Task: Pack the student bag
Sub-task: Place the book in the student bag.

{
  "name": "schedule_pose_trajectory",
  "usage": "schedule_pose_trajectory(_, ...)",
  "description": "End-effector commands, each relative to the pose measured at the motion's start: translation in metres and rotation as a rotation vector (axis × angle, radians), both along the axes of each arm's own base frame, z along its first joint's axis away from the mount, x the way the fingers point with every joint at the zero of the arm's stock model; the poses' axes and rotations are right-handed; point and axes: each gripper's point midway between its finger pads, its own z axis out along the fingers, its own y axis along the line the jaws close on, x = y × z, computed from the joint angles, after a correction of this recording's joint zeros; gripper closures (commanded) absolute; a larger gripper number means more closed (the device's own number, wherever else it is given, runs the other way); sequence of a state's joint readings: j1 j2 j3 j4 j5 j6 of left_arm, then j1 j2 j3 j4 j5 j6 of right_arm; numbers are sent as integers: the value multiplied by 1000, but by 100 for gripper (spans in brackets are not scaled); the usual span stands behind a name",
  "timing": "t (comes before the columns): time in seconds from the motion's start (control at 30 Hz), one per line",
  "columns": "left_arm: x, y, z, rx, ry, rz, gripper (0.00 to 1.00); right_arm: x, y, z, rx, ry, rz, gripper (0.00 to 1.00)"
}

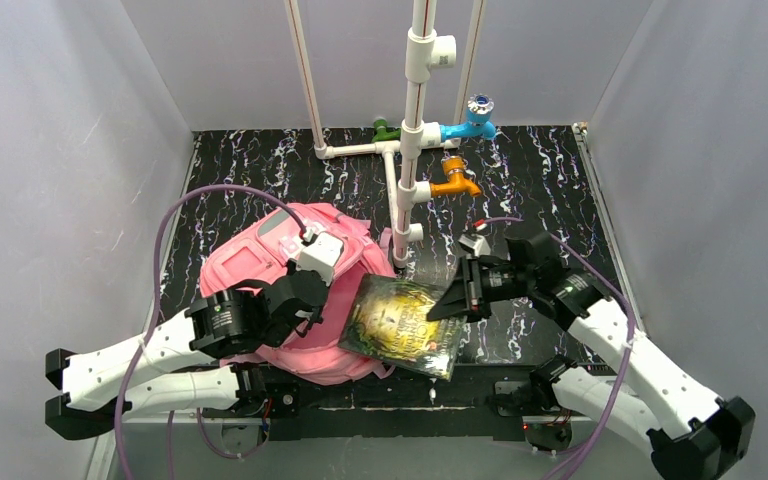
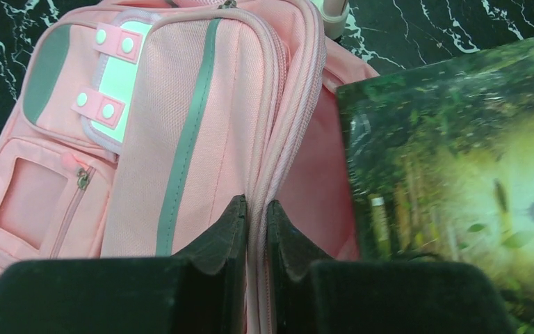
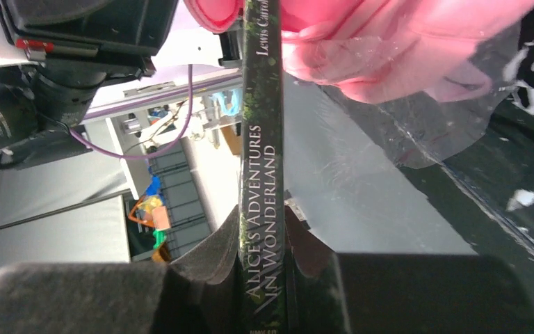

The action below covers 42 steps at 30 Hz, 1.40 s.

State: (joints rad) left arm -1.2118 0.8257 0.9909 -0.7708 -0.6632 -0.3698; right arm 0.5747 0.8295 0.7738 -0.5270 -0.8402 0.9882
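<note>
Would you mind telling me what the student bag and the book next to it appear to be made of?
The student bag: woven pink fabric, matte, probably nylon or polyester; a fine weave shows, with grey stripes and stitched zips. The book: paper or card, with a glossy cover that catches glare, possibly wrapped in clear film, judging by the right wrist view.

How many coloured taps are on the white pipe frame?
3. The green tap is left of the upright pipe, the blue tap right of it, the orange tap below the blue one. Others may be hidden behind the pipes.
</note>
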Motion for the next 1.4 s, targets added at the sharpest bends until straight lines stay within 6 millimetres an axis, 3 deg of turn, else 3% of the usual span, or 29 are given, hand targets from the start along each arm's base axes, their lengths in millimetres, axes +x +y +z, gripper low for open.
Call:
schedule_pose_trajectory(0.0,5,-13,31,-160,-27,34,100,21,38,46,216,-40,-83,99)
schedule_pose_trajectory(0.17,3,-15,33,-170,-21,21,100,33,58,29,238,-10,-196,99)
schedule_pose_trajectory(0.4,0,-11,35,-184,-15,17,100,60,71,29,297,-36,-362,99)
schedule_pose_trajectory(0.77,-15,-7,45,-275,5,-47,100,73,135,34,310,-76,-299,99)
schedule_pose_trajectory(0.97,-25,-4,50,-316,0,-110,100,94,141,27,335,-142,-397,99)
schedule_pose_trajectory(1.23,-35,-3,53,-319,-7,-194,100,109,169,25,402,-290,-395,99)
schedule_pose_trajectory(1.37,-35,-3,54,-325,-10,-200,100,124,163,18,371,-369,-514,99)
